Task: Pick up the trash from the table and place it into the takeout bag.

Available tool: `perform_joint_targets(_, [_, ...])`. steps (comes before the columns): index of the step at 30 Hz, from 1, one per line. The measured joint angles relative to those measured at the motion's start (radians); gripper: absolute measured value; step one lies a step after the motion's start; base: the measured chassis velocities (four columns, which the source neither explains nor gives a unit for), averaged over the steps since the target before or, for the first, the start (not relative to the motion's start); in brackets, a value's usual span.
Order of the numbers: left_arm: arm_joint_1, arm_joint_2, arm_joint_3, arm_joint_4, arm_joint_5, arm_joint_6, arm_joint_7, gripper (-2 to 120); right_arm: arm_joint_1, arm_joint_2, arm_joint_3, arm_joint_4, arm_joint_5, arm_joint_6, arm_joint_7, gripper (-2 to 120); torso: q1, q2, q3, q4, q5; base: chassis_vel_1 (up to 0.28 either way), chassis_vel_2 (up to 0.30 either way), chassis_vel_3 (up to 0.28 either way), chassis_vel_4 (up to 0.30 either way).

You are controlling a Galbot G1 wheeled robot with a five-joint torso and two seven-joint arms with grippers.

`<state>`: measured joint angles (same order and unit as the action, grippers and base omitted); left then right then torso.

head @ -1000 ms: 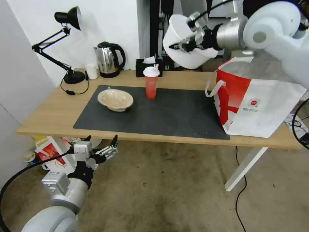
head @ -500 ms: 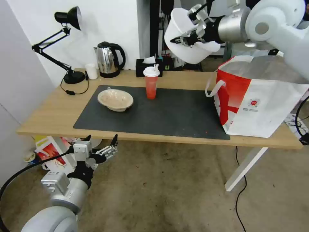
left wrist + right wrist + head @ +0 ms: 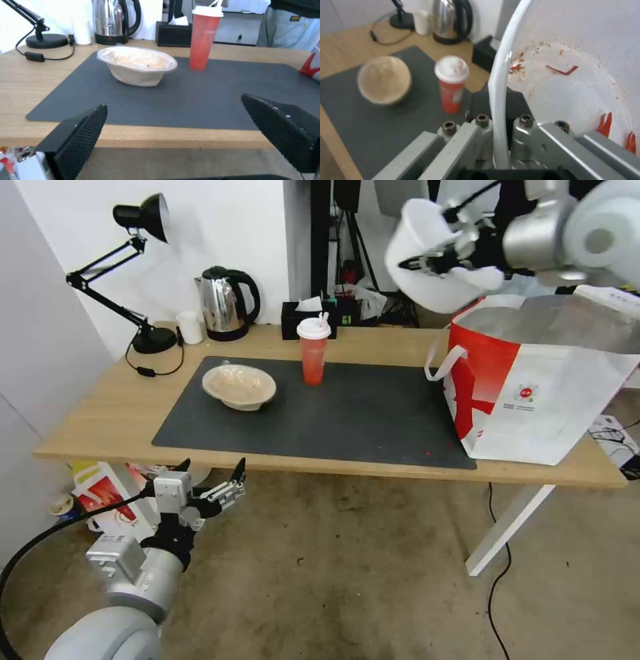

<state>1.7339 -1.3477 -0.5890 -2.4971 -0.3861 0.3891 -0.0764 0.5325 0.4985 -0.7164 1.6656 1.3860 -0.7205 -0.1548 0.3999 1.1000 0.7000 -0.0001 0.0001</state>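
The long light-wood counter (image 3: 87,413) carries a large dark grey mat (image 3: 347,413) across its middle. At the counter's right end stands the takeout bag (image 3: 533,400), white with a broad red panel, its mouth open and showing silver lining, one white loop handle hanging over the near left side. Above the bag's left rim, clear of the counter, the large white bowl (image 3: 427,280) hangs tilted in the air; the right hand (image 3: 427,263) is clamped on its rim, one finger inside and one outside, and the right wrist view shows red scraps stuck to the bowl's inner wall (image 3: 573,82). On the mat's left part sits the shallow beige bowl (image 3: 239,385), upright. To its right and a little farther back, well apart from it, stands the red cup (image 3: 313,350) with its white lid. The left hand (image 3: 208,480) is held out in front of the counter's front edge, higher than the counter top, with its fingers spread apart and nothing between them.
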Motion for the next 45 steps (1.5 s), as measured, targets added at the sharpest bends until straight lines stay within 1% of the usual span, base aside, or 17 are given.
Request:
perform_joint_targets(2, [0.003, 0.002, 0.000, 0.000, 0.000, -0.001, 0.001, 100, -0.040, -0.038, 0.027, 0.025, -0.003, 0.000, 0.000, 0, 0.000, 0.000, 0.000, 0.0002, 0.0001, 0.000, 0.000, 0.000, 0.000])
perform_joint_targets(3, [0.003, 0.002, 0.000, 0.000, 0.000, -0.001, 0.001, 100, -0.040, -0.038, 0.027, 0.025, -0.003, 0.000, 0.000, 0, 0.000, 0.000, 0.000, 0.0002, 0.0001, 0.000, 0.000, 0.000, 0.000])
perform_joint_targets(6, [0.005, 0.009, 0.000, -0.001, 0.000, -0.002, 0.001, 100, -0.101, -0.097, 0.076, 0.059, -0.006, 0.000, 0.001, 0, 0.000, 0.000, 0.000, 0.0000, -0.0001, 0.000, 0.000, 0.000, 0.000])
perform_joint_targets(7, [0.005, 0.009, 0.000, -0.001, 0.000, -0.002, 0.001, 100, -0.101, -0.097, 0.076, 0.059, -0.006, 0.000, 0.001, 0, 0.000, 0.000, 0.000, 0.0000, -0.0001, 0.000, 0.000, 0.000, 0.000])
perform_joint_targets(11, [0.003, 0.014, 0.006, -0.001, -0.001, -0.003, 0.001, 100, -0.184, -0.154, 0.154, 0.078, -0.009, 0.000, -0.001, 0, 0.000, 0.000, 0.000, 0.0001, -0.0001, 0.000, 0.000, 0.000, 0.000])
perform_joint_targets(12, [0.003, 0.014, 0.006, -0.001, -0.001, -0.003, 0.001, 100, -0.184, -0.154, 0.154, 0.078, -0.009, 0.000, -0.001, 0, 0.000, 0.000, 0.000, 0.0001, -0.0001, 0.000, 0.000, 0.000, 0.000])
perform_joint_targets(17, [-0.001, 0.020, 0.015, 0.000, -0.002, -0.003, 0.001, 100, -0.285, -0.198, 0.247, 0.092, -0.020, 0.000, -0.003, 0, 0.000, 0.000, 0.000, -0.0001, -0.0003, 0.000, 0.000, 0.000, 0.000])
perform_joint_targets(18, [-0.003, 0.020, 0.018, 0.002, -0.002, -0.003, 0.001, 100, -0.305, -0.207, 0.265, 0.091, -0.027, 0.000, -0.007, 0, 0.000, 0.000, 0.000, 0.0000, 0.0003, 0.000, 0.000, 0.000, 0.000])
perform_joint_targets(19, [-0.003, 0.020, 0.018, 0.002, -0.002, -0.003, 0.001, 100, -0.305, -0.207, 0.265, 0.091, -0.027, 0.000, -0.007, 0, 0.000, 0.000, 0.000, 0.0000, 0.0003, 0.000, 0.000, 0.000, 0.000])
perform_joint_targets(22, [-0.002, 0.019, 0.023, 0.005, -0.002, -0.003, 0.002, 100, -0.365, -0.226, 0.328, 0.089, -0.037, 0.000, -0.015, 0, 0.000, 0.000, 0.000, 0.0002, -0.0004, 0.000, 0.000, 0.000, 0.000])
perform_joint_targets(23, [-0.002, 0.019, 0.023, 0.005, -0.002, -0.003, 0.002, 100, -0.365, -0.226, 0.328, 0.089, -0.037, 0.000, -0.015, 0, 0.000, 0.000, 0.000, 0.0002, -0.0004, 0.000, 0.000, 0.000, 0.000])
perform_joint_targets(26, [-0.001, 0.022, 0.023, 0.005, -0.002, -0.003, 0.002, 100, -0.468, -0.248, 0.423, 0.089, -0.056, 0.000, -0.030, 0, 0.000, 0.000, 0.000, 0.0000, -0.0002, 0.000, 0.000, 0.000, 0.000])
perform_joint_targets(27, [-0.001, 0.022, 0.023, 0.005, -0.002, -0.003, 0.002, 100, -0.468, -0.248, 0.423, 0.089, -0.056, 0.000, -0.030, 0, 0.000, 0.000, 0.000, 0.0000, -0.0002, 0.000, 0.000, 0.000, 0.000])
perform_joint_targets(28, [-0.001, 0.023, 0.024, 0.004, -0.001, -0.003, 0.002, 100, -0.502, -0.254, 0.452, 0.090, -0.061, 0.000, -0.034, 0, 0.000, 0.000, 0.000, 0.0000, 0.0004, 0.000, 0.000, 0.000, 0.000])
perform_joint_targets(31, [0.001, 0.024, 0.024, 0.003, -0.001, -0.003, 0.002, 100, -0.543, -0.267, 0.482, 0.091, -0.068, 0.000, -0.041, 0, 0.000, 0.000, 0.000, 0.0000, -0.0003, 0.000, 0.000, 0.000, 0.000])
perform_joint_targets(33, [0.003, 0.025, 0.024, 0.003, -0.001, -0.003, 0.002, 100, -0.587, -0.275, 0.516, 0.089, -0.078, 0.000, -0.047, 0, 0.000, 0.000, 0.000, 0.0000, -0.0002, 0.000, 0.000, 0.000, 0.000])
perform_joint_targets(45, [0.005, 0.025, 0.024, 0.002, 0.000, -0.003, 0.003, 100, -0.627, -0.277, 0.524, 0.089, -0.100, 0.001, -0.051, 0, 0.000, 0.000, 0.000, 0.0001, -0.0001, 0.000, 0.000, 0.000, 0.000])
